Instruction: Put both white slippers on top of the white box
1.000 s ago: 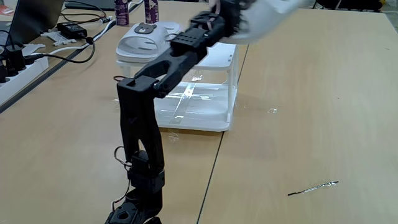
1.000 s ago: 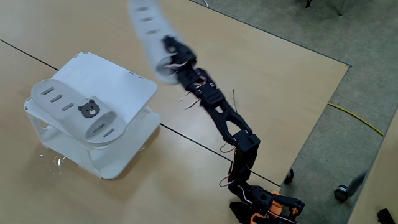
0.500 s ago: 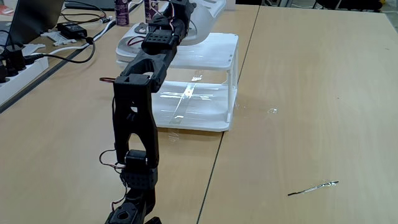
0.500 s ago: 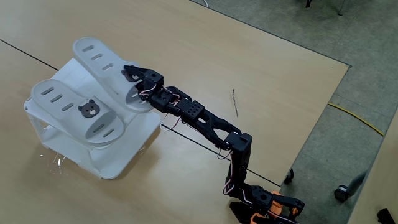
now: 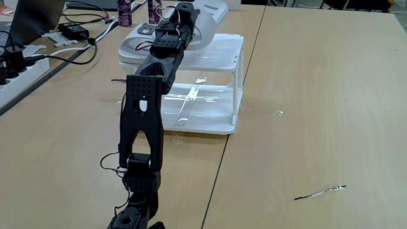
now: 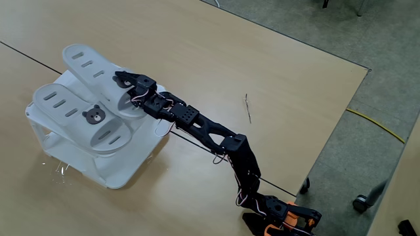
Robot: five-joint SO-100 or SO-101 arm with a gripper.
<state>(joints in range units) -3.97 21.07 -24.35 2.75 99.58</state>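
Note:
One white slipper with a brown bear badge lies flat on top of the white box, on its near-left side. The second white slipper is right beside it, along the box's far edge, its toe end overhanging. My gripper is shut on this second slipper's strap end. In the low fixed view the arm reaches up over the box; the gripper holds the second slipper, with the first slipper to its left. The held slipper does not yet rest fully on the top.
A laptop, a power strip and cables crowd the table's left in the low view, with bottles behind the box. A thin metal rod lies on the open table to the right. The table edge drops to the floor.
The arm swung the second slipper down from the air toward the box top beside the first, and is still lowering it.

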